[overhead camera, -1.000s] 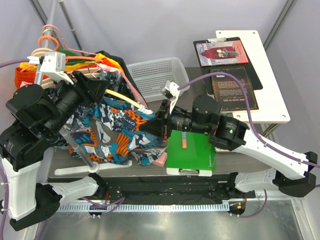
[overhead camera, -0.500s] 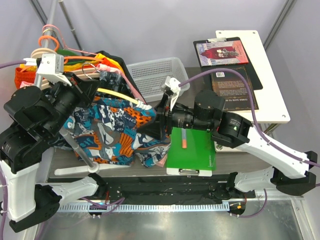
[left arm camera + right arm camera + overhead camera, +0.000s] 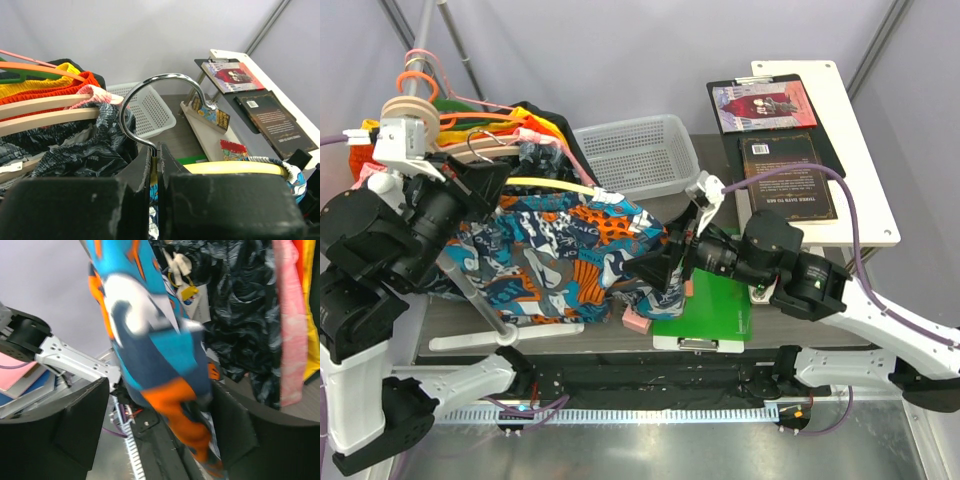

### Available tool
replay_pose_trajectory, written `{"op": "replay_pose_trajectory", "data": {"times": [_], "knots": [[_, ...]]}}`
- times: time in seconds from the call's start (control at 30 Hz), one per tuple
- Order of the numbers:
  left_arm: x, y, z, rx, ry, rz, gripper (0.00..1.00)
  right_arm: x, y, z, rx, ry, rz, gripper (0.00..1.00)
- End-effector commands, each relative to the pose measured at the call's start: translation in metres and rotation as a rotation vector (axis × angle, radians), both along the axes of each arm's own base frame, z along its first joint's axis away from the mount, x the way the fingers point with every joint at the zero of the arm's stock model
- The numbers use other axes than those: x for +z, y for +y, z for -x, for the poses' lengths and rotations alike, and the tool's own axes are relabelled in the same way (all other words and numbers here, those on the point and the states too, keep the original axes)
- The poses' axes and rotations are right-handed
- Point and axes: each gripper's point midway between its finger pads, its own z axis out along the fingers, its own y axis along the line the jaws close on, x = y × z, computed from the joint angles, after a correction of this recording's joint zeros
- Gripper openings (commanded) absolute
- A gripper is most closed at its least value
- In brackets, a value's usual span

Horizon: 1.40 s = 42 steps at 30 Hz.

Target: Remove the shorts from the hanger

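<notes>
**Soft patch-print shorts (image 3: 560, 255) hang stretched on a thin pale yellow plastic hanger (image 3: 550, 183)**

One white plastic mesh basket (image 3: 635, 155) stands at the back of the grey bench (image 3: 450, 315), just behind the shorts, its lattice floor in plain view from above.

On the bench there is one flat green board (image 3: 715, 310) with one small orange stick (image 3: 689, 288) lying on it. One pink block (image 3: 637, 322) pokes out under the shorts' hem. Beside the bench, one white side table (image 3: 865, 190) carries two things: a black clipboard with a red picture (image 3: 765, 103) and a dark book (image 3: 787, 180).

The shorts are a busy mix of blue, teal, orange, white and black patches. They are spread wide above the left and middle of the bench. Their top edge runs along the hanger's yellow arm and their right end is drawn out sideways.

The left gripper (image 3: 155, 160) has its jaws together on the hanger's neck, and the chrome hook (image 3: 170, 76) curves up from between them. The right gripper (image 3: 658, 270) meets the shorts' right end. In the blurred right wrist view the fabric fills the gap between the jaws, but they are not yet clamped on it.
</notes>
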Motion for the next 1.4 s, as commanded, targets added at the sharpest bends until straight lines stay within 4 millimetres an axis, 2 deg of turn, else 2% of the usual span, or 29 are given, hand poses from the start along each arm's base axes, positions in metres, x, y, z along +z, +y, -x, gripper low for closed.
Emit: {"op": "replay_pose_trajectory", "data": {"times": [0.0, 0.1, 0.13, 0.2, 0.23, 0.37, 0.4, 0.47, 0.5, 0.53, 0.57, 0.63, 0.67, 0.8, 0.9, 1.0, 1.23, 1.37], "knots": [[0.042, 0.004, 0.01, -0.014, -0.118, 0.147, 0.0, 0.018, -0.021, -0.005, -0.086, -0.017, -0.096, 0.7], [0.046, 0.006, 0.014, -0.017, -0.136, 0.185, 0.0, 0.018, -0.027, -0.004, -0.096, -0.022, -0.132, 0.52], [0.044, 0.005, 0.014, -0.018, -0.134, 0.192, 0.0, 0.017, -0.027, -0.004, -0.097, -0.02, -0.142, 0.41], [0.049, 0.009, 0.019, -0.017, -0.158, 0.216, 0.0, 0.021, -0.03, -0.005, -0.111, -0.023, -0.158, 0.31], [0.05, 0.009, 0.019, -0.017, -0.159, 0.221, 0.0, 0.022, -0.031, -0.007, -0.122, -0.021, -0.166, 0.2], [0.055, 0.012, 0.022, -0.016, -0.176, 0.254, 0.0, 0.03, -0.032, -0.014, -0.162, -0.016, -0.197, 0.01], [0.06, 0.018, 0.026, -0.003, -0.198, 0.28, 0.0, 0.031, -0.033, -0.017, -0.182, -0.013, -0.197, 0.01], [0.058, 0.022, 0.024, 0.018, -0.205, 0.304, 0.0, 0.03, -0.036, -0.021, -0.207, -0.012, -0.193, 0.01], [0.065, 0.024, 0.025, 0.025, -0.229, 0.338, 0.0, 0.029, -0.04, -0.025, -0.236, -0.012, -0.195, 0.01], [0.063, 0.029, 0.026, 0.043, -0.238, 0.351, 0.0, 0.03, -0.047, -0.027, -0.263, -0.014, -0.21, 0.01], [0.07, 0.033, 0.028, 0.053, -0.269, 0.384, 0.0, 0.032, -0.051, -0.029, -0.285, -0.003, -0.229, 0.01], [0.073, 0.039, 0.028, 0.075, -0.291, 0.417, 0.0, 0.034, -0.061, -0.034, -0.332, -0.004, -0.271, 0.01], [0.071, 0.043, 0.027, 0.095, -0.297, 0.43, 0.0, 0.04, -0.07, -0.032, -0.343, -0.011, -0.303, 0.01], [0.084, 0.047, 0.029, 0.105, -0.356, 0.471, 0.0, 0.052, -0.089, -0.031, -0.383, -0.029, -0.384, 0.01], [0.092, 0.049, 0.029, 0.11, -0.38, 0.475, 0.0, 0.054, -0.102, -0.032, -0.418, -0.036, -0.408, 0.01], [0.1, 0.051, 0.031, 0.11, -0.403, 0.494, 0.0, 0.049, -0.113, -0.037, -0.471, -0.021, -0.426, 0.01], [0.107, 0.054, 0.028, 0.138, -0.431, 0.511, 0.0, 0.034, -0.156, -0.046, -0.63, 0.038, -0.549, 0.01], [0.112, 0.059, 0.026, 0.167, -0.452, 0.528, 0.0, 0.026, -0.173, -0.051, -0.706, 0.057, -0.575, 0.01]]}}
